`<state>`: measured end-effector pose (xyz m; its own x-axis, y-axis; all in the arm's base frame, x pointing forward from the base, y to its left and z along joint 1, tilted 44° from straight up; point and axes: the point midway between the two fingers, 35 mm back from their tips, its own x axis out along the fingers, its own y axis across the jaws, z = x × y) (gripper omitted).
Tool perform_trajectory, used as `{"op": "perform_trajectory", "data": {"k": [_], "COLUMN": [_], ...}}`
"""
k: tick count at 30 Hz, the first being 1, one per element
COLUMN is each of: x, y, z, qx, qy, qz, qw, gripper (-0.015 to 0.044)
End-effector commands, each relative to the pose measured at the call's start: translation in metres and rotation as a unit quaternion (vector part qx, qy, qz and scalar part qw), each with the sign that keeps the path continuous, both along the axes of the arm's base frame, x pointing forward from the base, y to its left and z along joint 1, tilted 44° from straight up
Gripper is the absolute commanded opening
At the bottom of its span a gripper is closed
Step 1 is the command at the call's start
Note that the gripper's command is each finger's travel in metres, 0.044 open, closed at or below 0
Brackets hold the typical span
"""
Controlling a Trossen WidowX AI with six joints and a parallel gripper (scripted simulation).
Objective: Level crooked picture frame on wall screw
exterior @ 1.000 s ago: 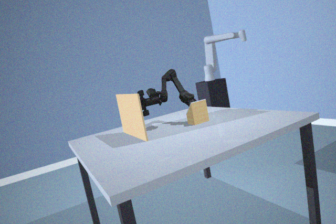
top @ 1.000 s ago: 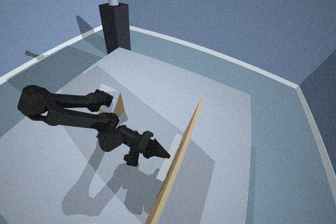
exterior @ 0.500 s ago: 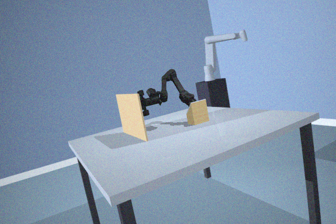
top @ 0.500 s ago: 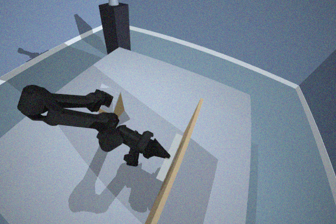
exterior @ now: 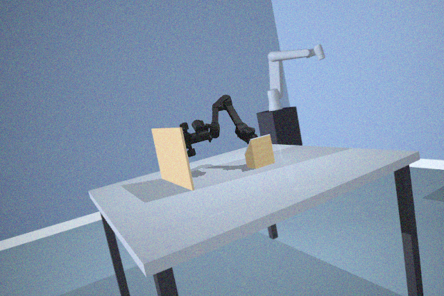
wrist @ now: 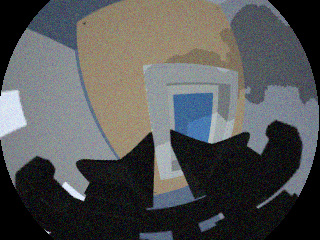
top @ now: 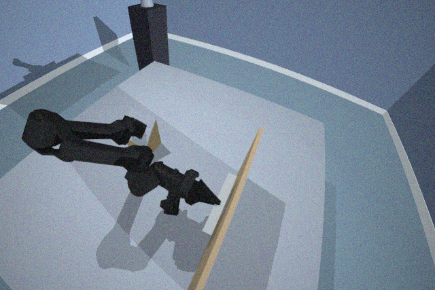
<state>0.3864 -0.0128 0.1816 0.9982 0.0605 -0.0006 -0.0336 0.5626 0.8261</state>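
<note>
The picture frame (top: 227, 188) (wrist: 152, 85) is pale grey-white around a blue picture. It hangs on the near face of an upright tan board (top: 221, 230) (exterior: 172, 152) (wrist: 110, 60). In the wrist view its top edge slopes slightly down to the right and its left side leans, but the lens bends lines, so its exact tilt is unclear. My gripper (top: 219, 203) (wrist: 160, 134) is shut on the frame's left side bar, with the two black fingertips on either side of it. The screw and notched strip are hidden. The board hides the fingertips and frame in the exterior view.
A tan wedge-shaped block (top: 154, 136) (exterior: 263, 152) stands on the table (top: 281, 118) (exterior: 229, 213) near the arm's base. A white robot arm (exterior: 274, 74) stands on a black pedestal (top: 149, 37) (exterior: 283, 127) beyond the table. Shadows of arm and board fall across the table.
</note>
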Motion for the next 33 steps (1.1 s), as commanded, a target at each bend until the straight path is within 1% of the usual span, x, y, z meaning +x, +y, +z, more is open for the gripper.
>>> {"op": "perform_trajectory", "data": {"k": [1,33], "x": [-0.0005,-0.0007], "y": [0.0036,0.0072], "z": [0.0052,0.0104], "qx": [-0.003,-0.002], "qy": [-0.006,-0.006], "qz": [0.004,0.004], "qw": [1.000,1.000], "gripper": [0.0000,0.0000]}}
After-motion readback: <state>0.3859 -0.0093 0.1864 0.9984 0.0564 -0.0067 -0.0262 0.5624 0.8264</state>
